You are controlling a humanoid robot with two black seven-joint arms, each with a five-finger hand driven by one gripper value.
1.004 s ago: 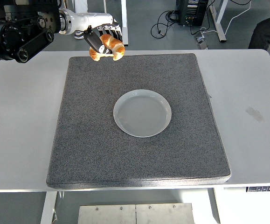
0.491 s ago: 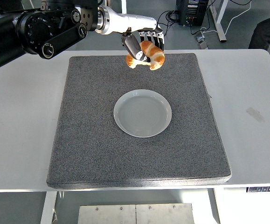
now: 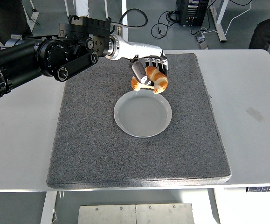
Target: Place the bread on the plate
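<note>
Since the earlier frames, the left hand has been carried from the upper left of the frame toward the centre, and the bread has been brought along with it, from beyond the mat's far edge to a spot above the plate's far rim. The bread is gripped in the curled fingers, hanging just below and in front of the palm, with one dark finger pressed against its left side. It is a golden-brown, crescent-shaped croissant with a glossy, ridged crust and paler tips, and it is held clear of the surface below.

Behind the hand, a white wrist section is joined to a bulky black arm that enters from the left edge of the frame.

Directly below and slightly nearer the bottom of the frame, a round, shallow plate of smooth pale grey is seen; nothing lies in it. The plate rests at the centre of a large, dark grey mat with a coarse, speckled texture and rounded corners. The mat is laid on a smooth white tabletop.
</note>
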